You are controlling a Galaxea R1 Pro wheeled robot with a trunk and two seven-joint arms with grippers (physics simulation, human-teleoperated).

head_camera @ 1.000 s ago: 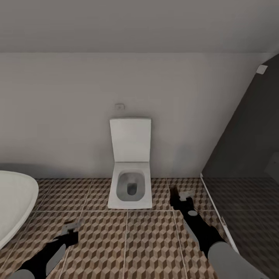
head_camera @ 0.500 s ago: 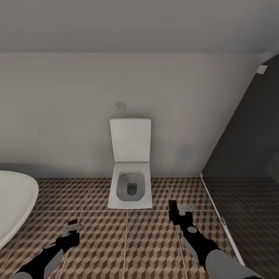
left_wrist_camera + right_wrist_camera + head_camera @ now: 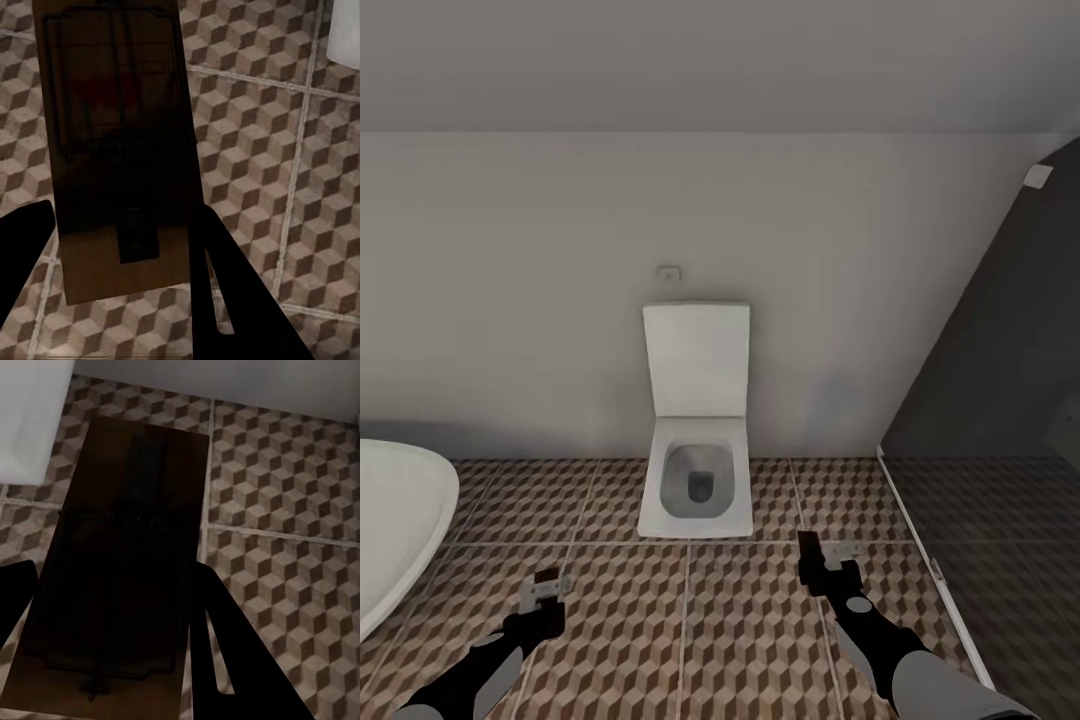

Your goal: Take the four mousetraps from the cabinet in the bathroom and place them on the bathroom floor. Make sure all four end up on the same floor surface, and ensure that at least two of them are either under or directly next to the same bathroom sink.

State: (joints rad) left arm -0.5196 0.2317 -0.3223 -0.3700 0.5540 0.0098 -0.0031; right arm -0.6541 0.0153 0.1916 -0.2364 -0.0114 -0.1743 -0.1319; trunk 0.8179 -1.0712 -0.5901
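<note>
Each gripper clenches a flat wooden mousetrap above the cube-patterned bathroom floor (image 3: pixel 740 640): the left gripper (image 3: pixel 545 592) grasps one mousetrap (image 3: pixel 120 142) with dark wire and a red spot, the right gripper (image 3: pixel 828 565) another (image 3: pixel 124 555). Beyond stands a square white toilet (image 3: pixel 697 470), its lid raised and bowl empty.

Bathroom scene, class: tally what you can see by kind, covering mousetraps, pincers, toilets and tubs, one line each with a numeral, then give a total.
Mousetraps: 2, one in the left pincer, one in the right pincer
Pincers: 2
Toilets: 1
Tubs: 1
Total: 6
</note>
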